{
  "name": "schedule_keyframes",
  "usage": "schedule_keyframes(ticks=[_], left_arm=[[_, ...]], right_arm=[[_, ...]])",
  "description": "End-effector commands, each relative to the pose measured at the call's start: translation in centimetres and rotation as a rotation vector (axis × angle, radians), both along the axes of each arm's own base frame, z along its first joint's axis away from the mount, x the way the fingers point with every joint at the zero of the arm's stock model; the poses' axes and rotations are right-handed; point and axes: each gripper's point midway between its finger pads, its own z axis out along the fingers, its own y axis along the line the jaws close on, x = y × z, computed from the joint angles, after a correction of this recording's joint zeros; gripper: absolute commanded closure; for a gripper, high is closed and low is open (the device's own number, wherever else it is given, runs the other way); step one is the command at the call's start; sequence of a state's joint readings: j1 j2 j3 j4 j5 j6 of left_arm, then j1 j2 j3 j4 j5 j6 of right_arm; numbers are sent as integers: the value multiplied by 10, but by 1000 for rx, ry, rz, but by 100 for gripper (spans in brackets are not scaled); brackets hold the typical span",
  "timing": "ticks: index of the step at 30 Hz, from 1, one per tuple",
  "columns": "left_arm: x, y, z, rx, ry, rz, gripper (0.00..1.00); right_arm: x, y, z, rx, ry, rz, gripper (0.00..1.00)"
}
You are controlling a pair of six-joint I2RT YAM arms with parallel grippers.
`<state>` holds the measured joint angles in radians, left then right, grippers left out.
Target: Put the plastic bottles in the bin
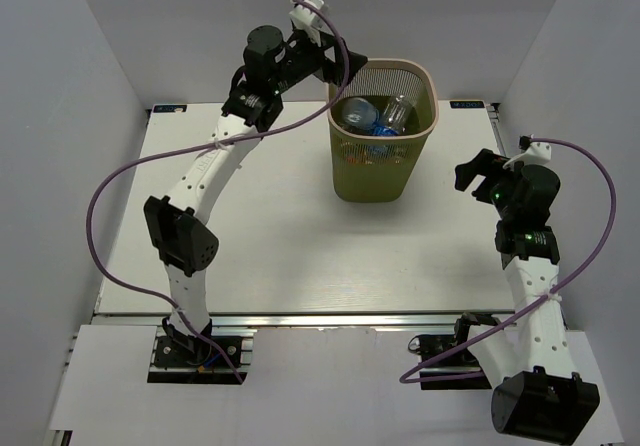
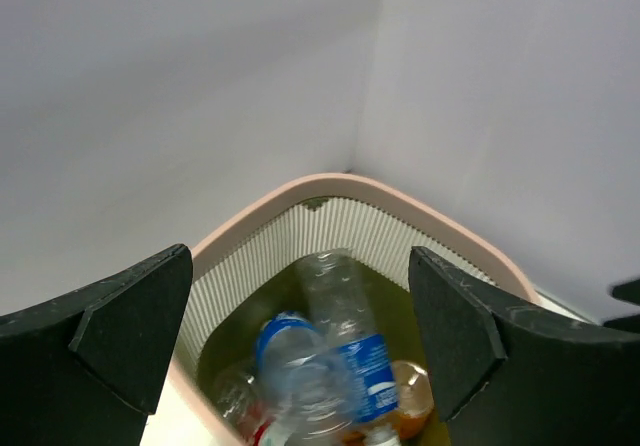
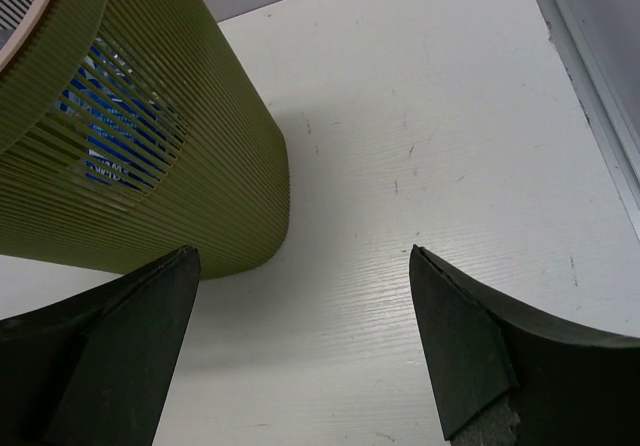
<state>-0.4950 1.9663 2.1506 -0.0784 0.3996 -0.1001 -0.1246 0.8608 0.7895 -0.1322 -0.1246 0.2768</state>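
Observation:
The olive-tan mesh bin (image 1: 385, 171) stands at the back middle of the table. Inside lie several plastic bottles (image 1: 362, 116). In the left wrist view a clear bottle with a blue label (image 2: 350, 331) lies across an orange one (image 2: 412, 394), and another clear blue-labelled bottle (image 2: 292, 371) shows blurred on top. My left gripper (image 1: 345, 66) hangs open over the bin's back-left rim (image 2: 300, 188), with nothing between its fingers (image 2: 130, 336). My right gripper (image 1: 478, 174) is open above the table, right of the bin (image 3: 190, 196), and holds nothing.
White walls close in the table at the back and on both sides. A metal rail (image 3: 600, 116) runs along the table's right edge. Purple cables (image 1: 120, 181) loop off both arms. White tabletop (image 3: 420, 146) lies between the bin and the right gripper.

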Motion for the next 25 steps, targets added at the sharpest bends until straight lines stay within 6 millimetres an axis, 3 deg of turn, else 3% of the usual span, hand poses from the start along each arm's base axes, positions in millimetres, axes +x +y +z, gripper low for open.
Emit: schedule_keyframes(ticks=[1,2,3,4,5,6,7,8,10,12,14,16,21,25], left_arm=[[-13,53,47,-64,-23,228,2],[-2,80,42,-88,20,334,2],[-14,103,54,-124,22,370,2],[-5,121,16,-112,110,419,2],[3,163,4,-188,189,501,2],[2,186,-9,-222,235,545,2],[-11,215,-42,-238,316,618,2],[-13,256,-57,-296,356,766,2],[-34,287,-96,-286,424,911,2],[-69,312,-138,-296,497,1045,2],[-101,322,-171,-310,557,1095,2],[-116,333,-177,-321,550,1143,2],[-139,344,-153,-355,496,1172,2],[-145,347,-149,-357,467,1177,2]], right_arm=[[-1,-10,17,-22,-49,-50,11],[-2,-13,20,-23,-58,-68,11],[-3,-13,22,-25,-63,-73,11],[-4,-14,24,-21,-70,-80,11],[-5,-17,25,-19,-76,-103,11],[-6,-19,26,-19,-80,-113,11],[-6,-19,27,-14,-87,-119,11],[-7,-21,28,-8,-90,-131,11],[-8,-27,28,-5,-87,-174,11],[-8,-32,25,6,-76,-208,11],[-9,-35,24,10,-71,-228,11],[-9,-36,24,21,-70,-241,11],[-9,-28,25,50,-84,-207,10],[-7,-32,22,40,-67,-223,11]])
